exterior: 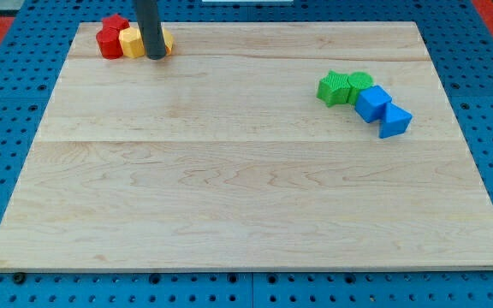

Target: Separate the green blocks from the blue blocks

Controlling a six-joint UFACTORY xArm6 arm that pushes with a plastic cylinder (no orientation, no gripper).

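Two green blocks sit side by side at the view's right: a ribbed green block (334, 88) and a rounder green block (359, 83). Touching them on the right are a blue cube-like block (372, 103) and a blue wedge-shaped block (394, 121), forming one diagonal cluster. My tip (156, 56) is far away at the view's top left, at the end of the dark rod (149, 26), standing among the red and yellow blocks.
At the top left, two red blocks (109, 38) and two yellow blocks, one (132, 42) left of the rod and one (168, 43) mostly hidden behind it. The wooden board (246, 197) lies on a blue pegboard.
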